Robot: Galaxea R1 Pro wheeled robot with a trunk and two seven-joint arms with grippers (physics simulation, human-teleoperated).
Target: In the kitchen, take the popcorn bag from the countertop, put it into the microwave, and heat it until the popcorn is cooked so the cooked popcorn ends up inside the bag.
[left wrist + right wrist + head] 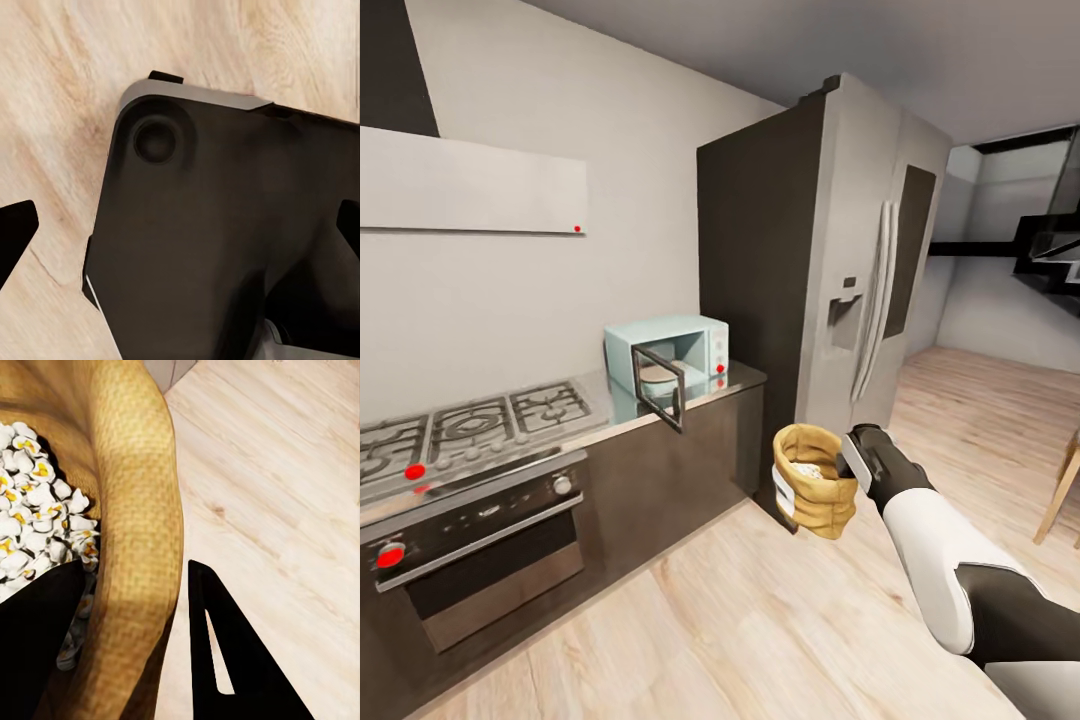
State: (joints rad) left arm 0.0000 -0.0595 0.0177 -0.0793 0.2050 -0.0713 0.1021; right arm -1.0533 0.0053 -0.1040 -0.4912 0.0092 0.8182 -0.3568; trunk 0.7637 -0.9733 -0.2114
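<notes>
My right gripper [850,464] is shut on the wall of the mustard-yellow popcorn bag [815,482], holding it upright in the air over the wood floor, in front of the cabinet's end. In the right wrist view one finger [37,630] is inside the popcorn bag [139,502] and the other outside. White puffed popcorn [37,521] fills the bag. The mint-blue microwave [695,342] stands on the steel countertop [735,380] with its dark door [660,388] swung open. My left gripper [187,214] is open above my dark base.
A gas hob [470,425] and a dark oven [480,550] lie left of the microwave, under a flat white hood [470,185]. A tall steel fridge [840,270] stands right of the countertop. A wooden leg [1060,490] shows at the right edge. Light wood floor [760,620] spreads ahead.
</notes>
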